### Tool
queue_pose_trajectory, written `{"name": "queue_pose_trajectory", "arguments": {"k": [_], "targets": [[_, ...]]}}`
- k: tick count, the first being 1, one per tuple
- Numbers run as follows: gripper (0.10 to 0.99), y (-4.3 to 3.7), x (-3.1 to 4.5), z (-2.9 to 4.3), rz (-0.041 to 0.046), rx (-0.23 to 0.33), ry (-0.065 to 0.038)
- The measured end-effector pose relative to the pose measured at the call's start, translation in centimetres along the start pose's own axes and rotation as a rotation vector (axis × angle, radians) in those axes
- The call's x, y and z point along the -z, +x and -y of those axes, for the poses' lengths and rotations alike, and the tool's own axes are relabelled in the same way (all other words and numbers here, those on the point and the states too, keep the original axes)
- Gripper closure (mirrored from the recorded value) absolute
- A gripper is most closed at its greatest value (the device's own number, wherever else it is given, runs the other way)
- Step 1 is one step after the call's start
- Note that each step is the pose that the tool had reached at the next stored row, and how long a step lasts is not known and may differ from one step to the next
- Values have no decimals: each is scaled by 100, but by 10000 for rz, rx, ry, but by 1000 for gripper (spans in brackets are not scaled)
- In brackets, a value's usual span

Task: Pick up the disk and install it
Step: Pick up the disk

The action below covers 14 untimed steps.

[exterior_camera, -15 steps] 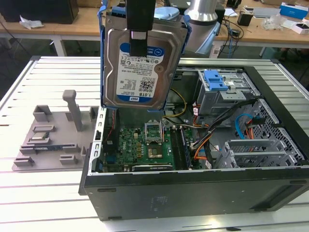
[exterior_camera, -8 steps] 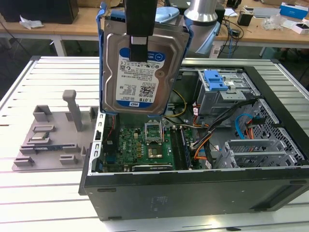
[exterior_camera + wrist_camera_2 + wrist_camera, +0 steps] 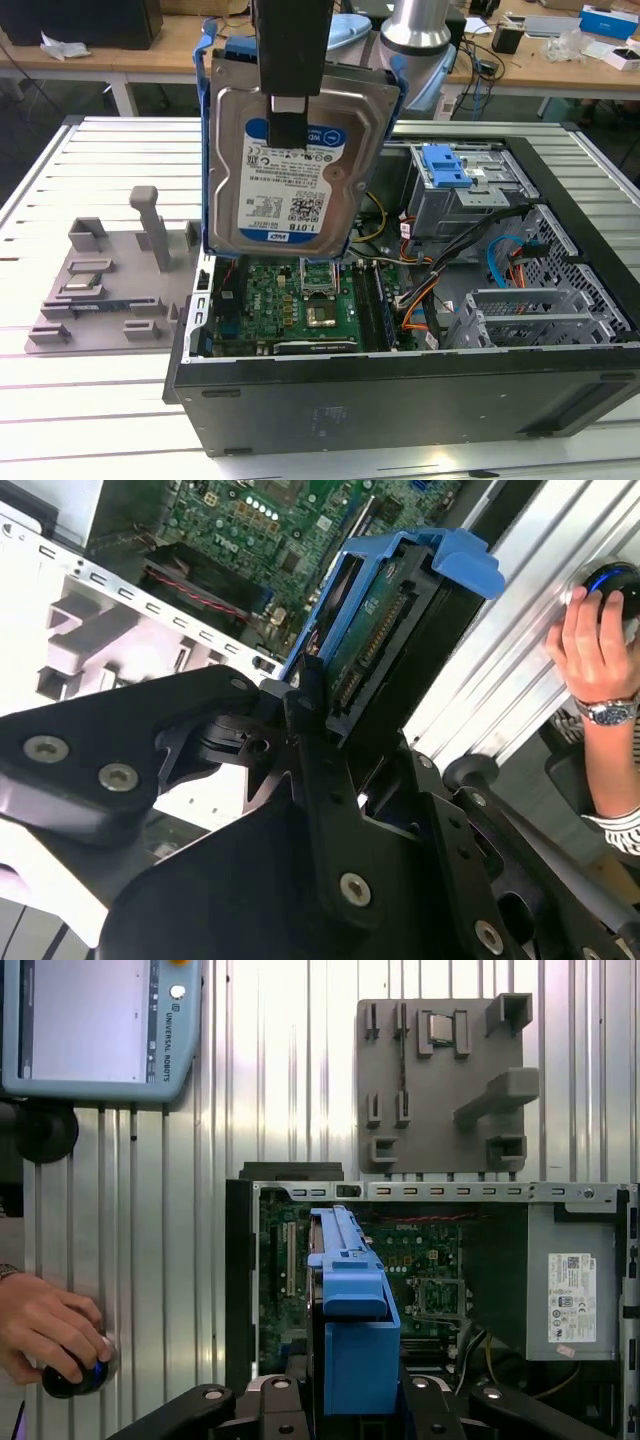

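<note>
We see the flat silver disk (image 3: pixel 300 200), blue-railed, hanging upright over the open computer case (image 3: pixel 400 392), black gripper (image 3: pixel 285 128) clamped on it.

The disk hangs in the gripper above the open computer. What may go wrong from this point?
1. The gripper pinches the disk only near its upper end; if it slips, it would likely fall on the motherboard beneath.
2. Loose cables lie beside the drive cage; the disk might snag them on the way in.

open computer case (image 3: pixel 400 400) on slatted table (image 3: pixel 110 150) | green motherboard (image 3: pixel 290 300) inside | grey fixture plate (image 3: pixel 110 290) beside case
</note>
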State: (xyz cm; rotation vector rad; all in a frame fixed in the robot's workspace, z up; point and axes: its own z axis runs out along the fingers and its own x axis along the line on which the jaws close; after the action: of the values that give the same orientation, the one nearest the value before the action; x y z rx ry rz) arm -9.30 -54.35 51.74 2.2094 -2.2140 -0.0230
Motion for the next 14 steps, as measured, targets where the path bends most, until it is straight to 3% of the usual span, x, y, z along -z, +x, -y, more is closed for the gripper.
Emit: {"name": "queue_pose_trajectory", "arguments": {"k": [2,8,14], "targets": [[722,41,-4,11,4,0,1],[722,41,1,246,5,1,1],[722,40,7,544,5,0,-4]]}}
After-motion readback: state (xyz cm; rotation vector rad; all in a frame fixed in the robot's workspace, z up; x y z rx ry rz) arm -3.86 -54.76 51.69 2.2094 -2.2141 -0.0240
